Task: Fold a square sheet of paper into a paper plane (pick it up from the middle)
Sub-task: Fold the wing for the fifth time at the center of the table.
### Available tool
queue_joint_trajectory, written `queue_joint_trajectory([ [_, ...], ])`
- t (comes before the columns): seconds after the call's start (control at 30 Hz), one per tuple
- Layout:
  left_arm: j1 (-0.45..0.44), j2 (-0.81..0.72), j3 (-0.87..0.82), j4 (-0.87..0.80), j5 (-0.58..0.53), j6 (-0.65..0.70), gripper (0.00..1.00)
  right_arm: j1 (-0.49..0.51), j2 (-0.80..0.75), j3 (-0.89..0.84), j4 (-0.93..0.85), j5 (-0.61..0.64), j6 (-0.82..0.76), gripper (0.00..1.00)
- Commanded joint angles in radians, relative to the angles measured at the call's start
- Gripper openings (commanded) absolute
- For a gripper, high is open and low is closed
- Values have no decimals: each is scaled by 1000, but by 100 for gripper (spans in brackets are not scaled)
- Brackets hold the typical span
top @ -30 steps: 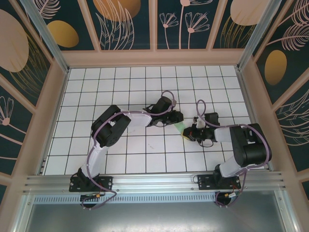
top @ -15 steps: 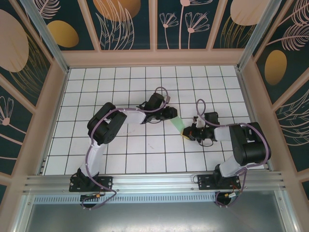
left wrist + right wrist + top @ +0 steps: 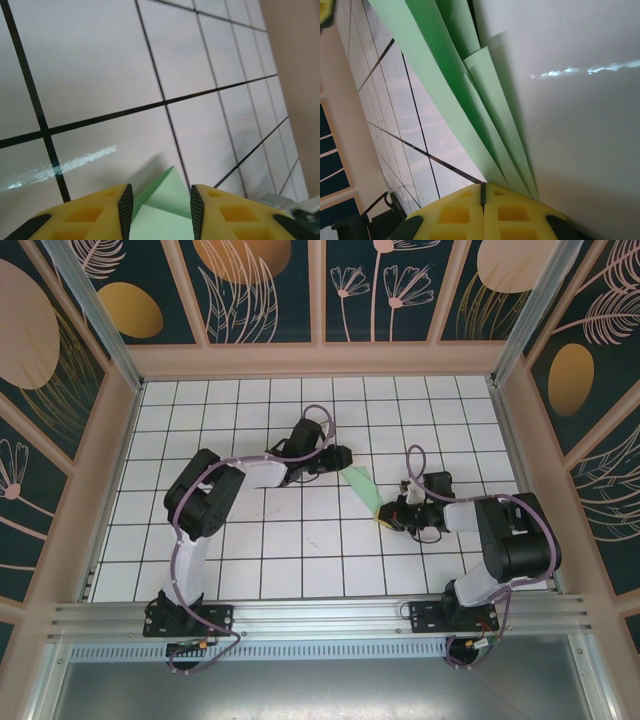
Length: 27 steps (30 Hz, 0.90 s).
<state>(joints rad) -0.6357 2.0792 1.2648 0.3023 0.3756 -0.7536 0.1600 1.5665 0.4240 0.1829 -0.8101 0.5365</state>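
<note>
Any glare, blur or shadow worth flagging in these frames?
Left wrist: glare streak on the table, soft shadow beside the paper plane, near fingers blurred. Right wrist: glare streak upper right, folds soft. Top external: even, sharp.

The paper plane (image 3: 362,490) is a slim, pale green dart lying slantwise near the middle of the white gridded worktop (image 3: 300,540). It is broader at its far-left end and narrows toward the near right. The narrow end is clamped in the closed right pincer (image 3: 388,517). Close up, the plane (image 3: 470,100) is several long, sharply creased layers that fan slightly apart and run together into that pincer (image 3: 482,192). Its free end is a pointed corner (image 3: 165,192), untouched and casting a soft shadow on the tiles.
</note>
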Motion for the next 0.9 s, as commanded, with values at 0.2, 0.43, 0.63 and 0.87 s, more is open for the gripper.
queue_joint_trajectory([
  [0.2, -148, -110, -99, 110, 24, -169, 32, -10, 75, -45, -116, 186, -18, 0],
  [0.43, -224, -46, -237, 362, -14, -381, 23, -11, 71, -45, -116, 190, -15, 0],
  [0.63, -246, -3, -218, 339, -12, -406, 23, -10, 72, -44, -118, 193, -16, 0],
  [0.87, -256, 23, -199, 276, -31, -400, 24, -11, 68, -47, -115, 198, -10, 0],
])
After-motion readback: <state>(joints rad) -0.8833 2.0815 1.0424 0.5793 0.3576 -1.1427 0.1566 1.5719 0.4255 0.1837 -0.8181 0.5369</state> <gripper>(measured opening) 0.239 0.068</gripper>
